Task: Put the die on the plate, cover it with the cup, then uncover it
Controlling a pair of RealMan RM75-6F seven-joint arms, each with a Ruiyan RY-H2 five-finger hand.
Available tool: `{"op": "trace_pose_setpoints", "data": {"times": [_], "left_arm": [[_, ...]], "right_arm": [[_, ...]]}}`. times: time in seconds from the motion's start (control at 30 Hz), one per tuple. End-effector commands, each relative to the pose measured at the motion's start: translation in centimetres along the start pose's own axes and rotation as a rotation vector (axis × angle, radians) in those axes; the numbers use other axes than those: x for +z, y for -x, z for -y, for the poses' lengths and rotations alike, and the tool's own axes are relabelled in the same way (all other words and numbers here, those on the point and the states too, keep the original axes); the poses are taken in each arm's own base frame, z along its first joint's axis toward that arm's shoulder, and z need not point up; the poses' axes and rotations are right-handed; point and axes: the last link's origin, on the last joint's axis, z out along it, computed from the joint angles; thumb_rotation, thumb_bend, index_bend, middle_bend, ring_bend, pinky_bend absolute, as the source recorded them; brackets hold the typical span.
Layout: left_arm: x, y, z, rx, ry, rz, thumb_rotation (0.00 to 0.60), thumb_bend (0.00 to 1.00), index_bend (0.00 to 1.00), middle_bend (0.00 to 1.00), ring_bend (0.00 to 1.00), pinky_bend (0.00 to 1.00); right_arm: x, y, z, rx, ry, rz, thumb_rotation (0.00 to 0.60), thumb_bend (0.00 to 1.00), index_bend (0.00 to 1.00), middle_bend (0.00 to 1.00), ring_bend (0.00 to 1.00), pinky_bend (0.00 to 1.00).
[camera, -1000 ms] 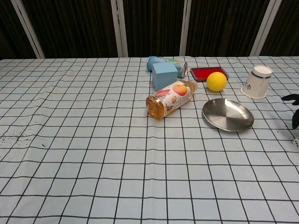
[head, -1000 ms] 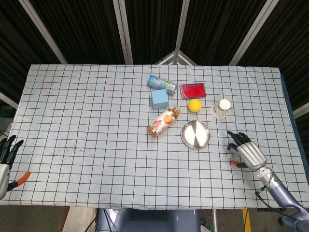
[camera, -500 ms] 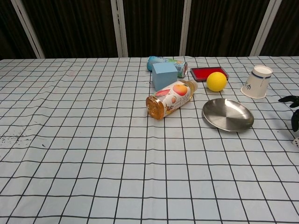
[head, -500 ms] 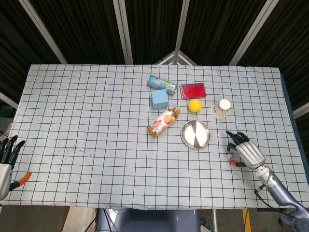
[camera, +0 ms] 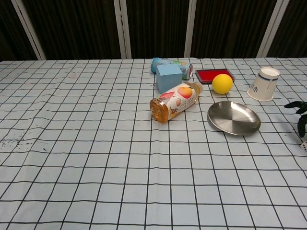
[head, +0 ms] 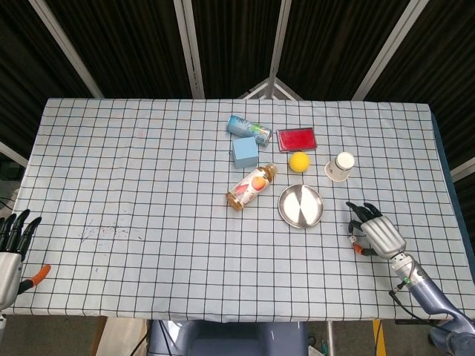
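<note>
My right hand (head: 378, 231) hovered just right of the plate (head: 300, 205), palm down, fingers spread and holding nothing. I judged it was placed there because everything the task needs lay on that side of the table (head: 133, 185), within its reach. My left hand (head: 11, 252) was far to the left of the plate, at the table's near corner, fingers straight and apart, also holding nothing. It was out of the work and out of the way.

The die was the small white cube at my right fingertips; the blue cube sat on the cloth beyond the plate and to its left, well apart from it. The plate held nothing. The cup (head: 341, 166) stood beyond the plate and to its right. It seemed tilted, narrow end up, though I could not tell whether it rested squarely on its mouth.

The clutter gathered on the far side of the plate. A bottle (head: 251, 187) lay on its side just left of the plate. A yellow ball (head: 299, 162) sat just beyond the plate, a red tray (head: 297, 139) further back, and a can (head: 249, 129) lay behind the blue cube.

To my mind, the reach to the die would not have to pass over the plate or clear the bottle. The ball was close enough to be nudged rolling.
</note>
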Motion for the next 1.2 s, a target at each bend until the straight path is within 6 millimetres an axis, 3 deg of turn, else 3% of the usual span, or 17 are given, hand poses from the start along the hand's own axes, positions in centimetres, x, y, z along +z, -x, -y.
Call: {"op": "trace_pose_setpoints", "data": {"times": [0.03, 0.3, 1.2], "left_arm": [[-0.01, 0.07, -0.07, 0.002, 0.002, 0.003, 0.600, 0.26, 0.10, 0.00, 0.00, 0.02], [0.05, 0.19, -0.18, 0.009, -0.001, 0.004, 0.600, 0.26, 0.10, 0.00, 0.00, 0.02], [0.28, 0.47, -0.37, 0.021, 0.001, 0.013, 0.600, 0.26, 0.10, 0.00, 0.00, 0.02]], "right_arm": [[0.09, 0.05, -0.02, 0.002, 0.001, 0.001, 0.600, 0.30, 0.51, 0.09, 0.17, 0.10], [0.41, 0.08, -0.16, -0.005, 0.000, 0.007, 0.600, 0.35, 0.52, 0.09, 0.17, 0.10], [0.78, 0.69, 0.01, -0.013, -0.005, 0.032, 0.600, 0.35, 0.52, 0.09, 0.17, 0.10]]}}
